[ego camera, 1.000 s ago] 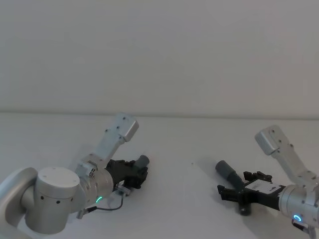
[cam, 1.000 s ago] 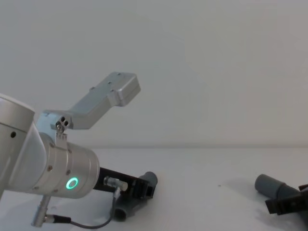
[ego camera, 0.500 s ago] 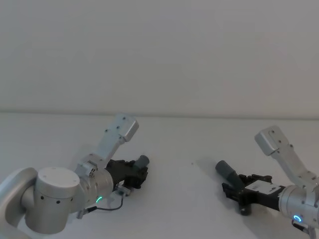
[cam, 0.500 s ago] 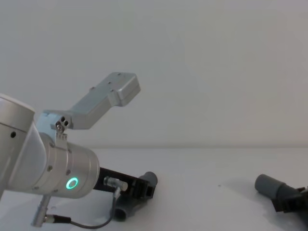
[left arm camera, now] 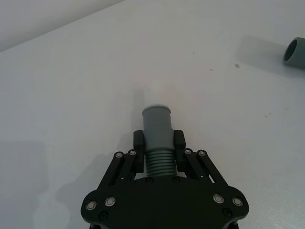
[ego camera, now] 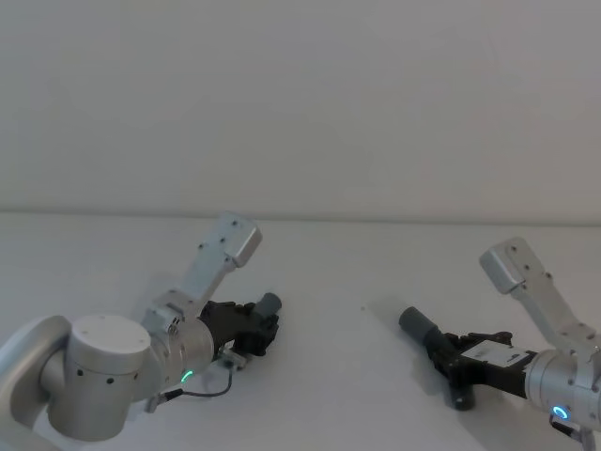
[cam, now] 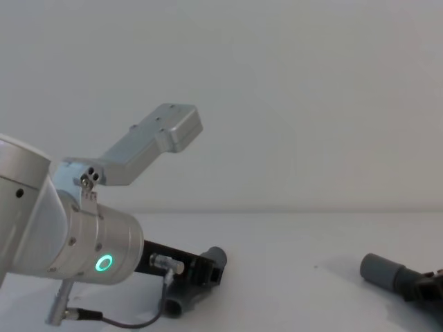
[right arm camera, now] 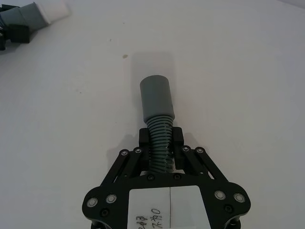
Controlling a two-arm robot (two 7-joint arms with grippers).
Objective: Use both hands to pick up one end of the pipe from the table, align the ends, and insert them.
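Grey ribs pinched on both sides: left tool (left arm camera: 158, 143) grips pale-tipped piece (left arm camera: 157, 121), right tool (right arm camera: 161, 138) grips wide-sleeve piece (right arm camera: 156, 98), well apart, low by the worktop (ego camera: 338, 282). I'd lift, line up axes, feed slowly

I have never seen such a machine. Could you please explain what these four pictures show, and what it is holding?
This is a robot with two arms, each ending in a black two-finger gripper. One picture looks down from its head, one looks across the white table from its chest, and two come from cameras on the wrists. The left gripper is closed on the pale-tipped hose piece, a grey ribbed tube. The right gripper is closed on the wide-cuffed hose piece. Both free ends point inward and are apart, not yet joined.
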